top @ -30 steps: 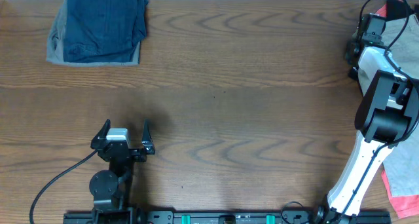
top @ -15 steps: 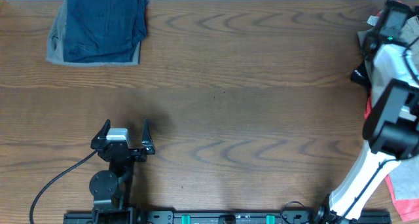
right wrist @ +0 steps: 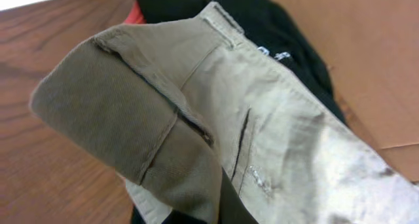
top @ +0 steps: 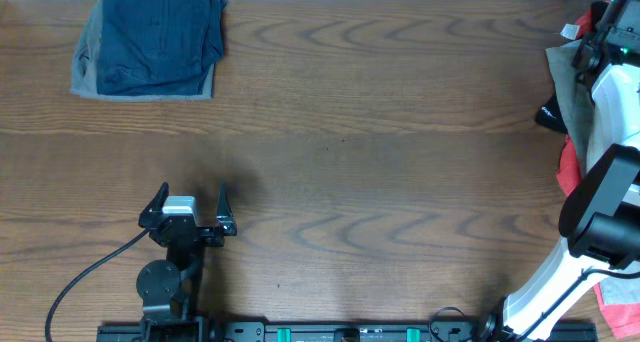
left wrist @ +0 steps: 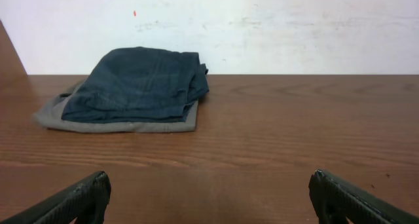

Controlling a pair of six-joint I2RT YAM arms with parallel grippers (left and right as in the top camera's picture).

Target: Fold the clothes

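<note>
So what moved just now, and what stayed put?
The right arm swung out toward the far right corner of the table, and a khaki fold of the shorts now shows beside it in the overhead view. It has hold of them. The left tool, open, and the folded dark clothes stayed where they were.

- A dark brown wooden table (top: 380, 132) with bold, swirling grain fills the overhead view.
- A plain white wall (left wrist: 294, 27) rises behind its far edge (faint smudges, one tiny red speck).
- The light is soft and even.
</note>
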